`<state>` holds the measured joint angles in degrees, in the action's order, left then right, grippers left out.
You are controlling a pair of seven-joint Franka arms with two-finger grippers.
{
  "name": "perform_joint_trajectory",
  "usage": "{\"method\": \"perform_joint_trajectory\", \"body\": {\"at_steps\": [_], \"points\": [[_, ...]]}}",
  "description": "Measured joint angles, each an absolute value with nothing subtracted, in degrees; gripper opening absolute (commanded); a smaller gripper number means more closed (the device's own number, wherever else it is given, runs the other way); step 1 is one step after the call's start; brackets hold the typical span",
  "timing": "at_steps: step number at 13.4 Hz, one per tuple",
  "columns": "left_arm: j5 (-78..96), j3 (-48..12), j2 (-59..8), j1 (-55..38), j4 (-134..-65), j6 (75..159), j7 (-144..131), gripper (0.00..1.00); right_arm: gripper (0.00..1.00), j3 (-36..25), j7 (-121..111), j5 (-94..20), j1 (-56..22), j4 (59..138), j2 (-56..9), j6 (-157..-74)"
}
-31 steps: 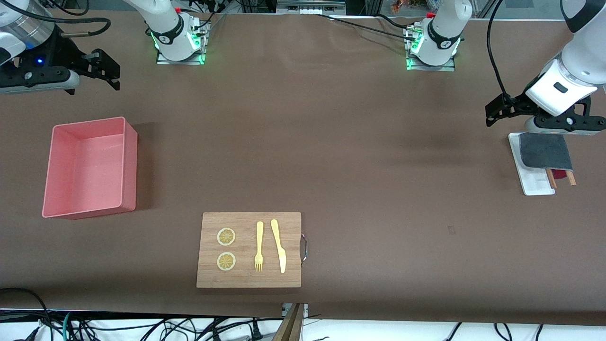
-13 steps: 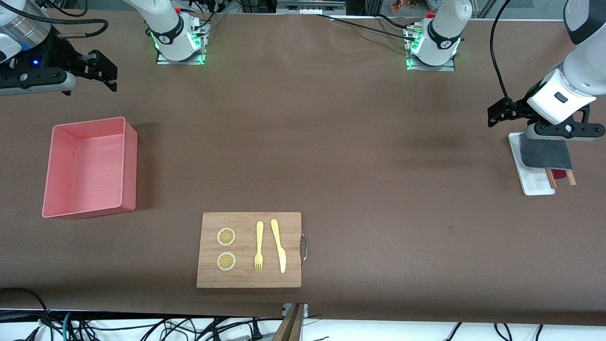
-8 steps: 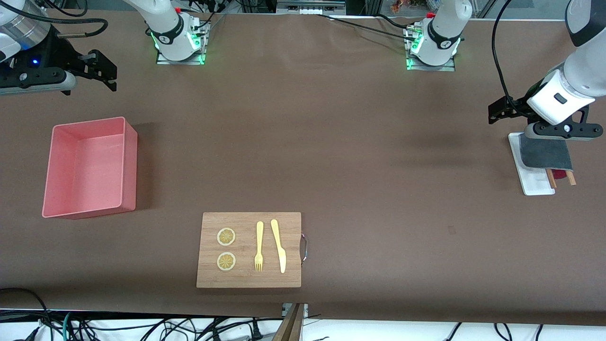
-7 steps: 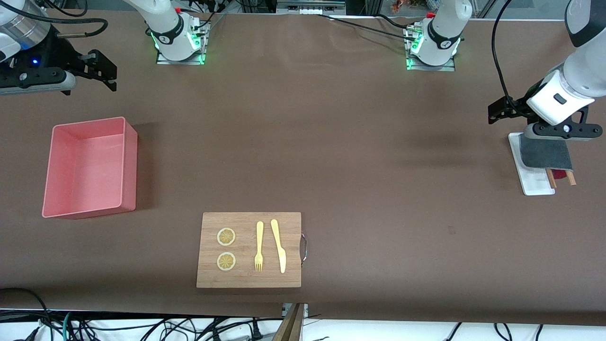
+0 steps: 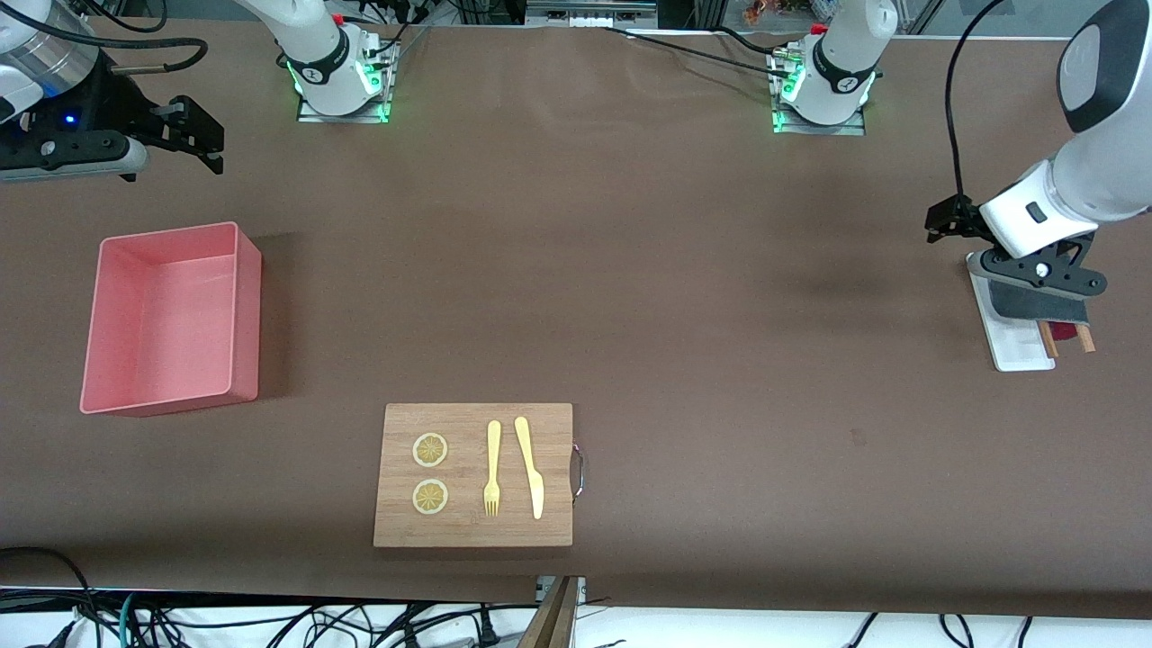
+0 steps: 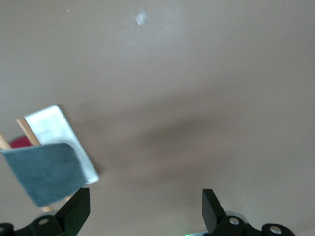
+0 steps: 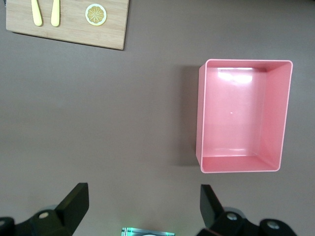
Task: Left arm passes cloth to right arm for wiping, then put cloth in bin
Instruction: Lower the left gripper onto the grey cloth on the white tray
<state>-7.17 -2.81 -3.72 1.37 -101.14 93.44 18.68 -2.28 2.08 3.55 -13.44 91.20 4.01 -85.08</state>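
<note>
At the left arm's end of the brown tabletop (image 5: 684, 270), the left arm (image 5: 1093, 117) lowers its pincer (image 6: 142, 214) over a white tray (image 5: 1012, 340), fingers spread wide and holding nothing. The cloth (image 5: 1035, 306) lies dark grey face up across that tray, partly hidden in the front view by the pincer's black body, with a sliver of its red underside and two thin wooden sticks (image 5: 1084, 337) showing at its edge. The left wrist view shows the same grey cloth (image 6: 45, 172) draped over the tray (image 6: 51, 129), set off to one side of the gap between the open fingers (image 6: 76, 209).

At the other end of the tabletop, the right arm (image 5: 40, 54) waits in the air, its pincer (image 7: 142, 206) open just as wide and empty, over bare tabletop near the pink bin (image 5: 171, 317). The bin sits empty, well apart from the cloth, and the right wrist view looks straight down into it (image 7: 241, 115).

Nearer the front camera, between the two ends, a wooden board (image 5: 474, 475) with a metal handle carries two lemon slices (image 5: 430, 450), a yellow fork (image 5: 492, 468) and a yellow knife (image 5: 530, 466), laid side by side
</note>
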Motion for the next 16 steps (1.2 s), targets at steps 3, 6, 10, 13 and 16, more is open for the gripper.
{"method": "perform_joint_trajectory", "body": {"at_steps": [3, 6, 10, 13, 16], "points": [[-11.1, -2.7, -8.7, 5.3, -100.2, 96.8, 30.8, 1.0, 1.0, -2.6, 2.1, 3.3, -13.4, 91.3, 3.7, -84.8], [-12.2, -2.4, -14.8, 11.6, -99.6, 103.8, 45.1, 1.0, 1.0, -5.2, 1.0, -0.8, -13.3, 91.5, 3.6, -84.1], [-16.6, -2.3, -21.0, 17.0, -98.8, 107.8, 63.0, 1.0, 1.0, -6.9, -1.3, -2.5, -13.1, 91.7, 3.6, -84.0], [-17.9, -2.3, -25.5, 20.0, -98.8, 107.9, 70.9, 1.0, 1.0, -6.8, -1.3, -2.5, -13.1, 92.3, 3.6, -84.0], [-18.3, -2.3, -27.9, 22.1, -98.7, 108.0, 73.7, 1.0, 1.0, -6.8, -1.3, -2.5, -13.1, 92.5, 3.6, -84.0]]}}
